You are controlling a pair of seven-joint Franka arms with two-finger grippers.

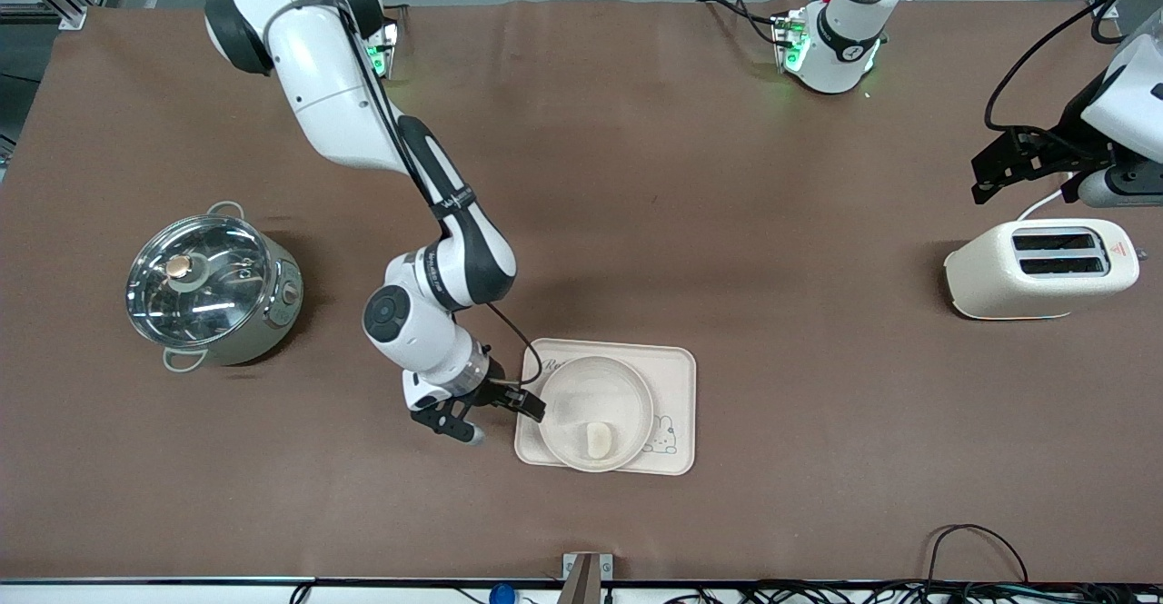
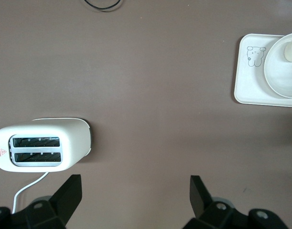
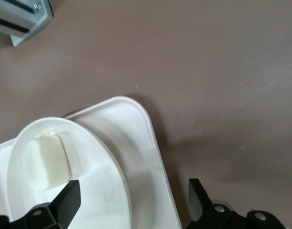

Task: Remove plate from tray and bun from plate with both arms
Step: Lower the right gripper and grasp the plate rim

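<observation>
The round cream plate (image 1: 591, 395) sits on the rectangular tray (image 1: 677, 377) near the table's front middle. The small pale bun (image 1: 598, 439) lies in the plate on its side nearer the front camera. My right gripper (image 1: 502, 419) is open and low at the tray's edge toward the right arm's end. In the right wrist view (image 3: 134, 200) its jaws straddle the plate's rim (image 3: 117, 171) and the tray's edge (image 3: 150, 138), with the bun (image 3: 48, 162) close by. My left gripper (image 1: 1008, 168) is open and empty, up over the table beside the toaster, and waits.
A cream toaster (image 1: 1045, 268) stands at the left arm's end and shows in the left wrist view (image 2: 41, 148). A steel pot with a glass lid (image 1: 209, 286) stands at the right arm's end. A metal bracket (image 1: 586, 577) and cables (image 1: 972, 540) sit at the table's front edge.
</observation>
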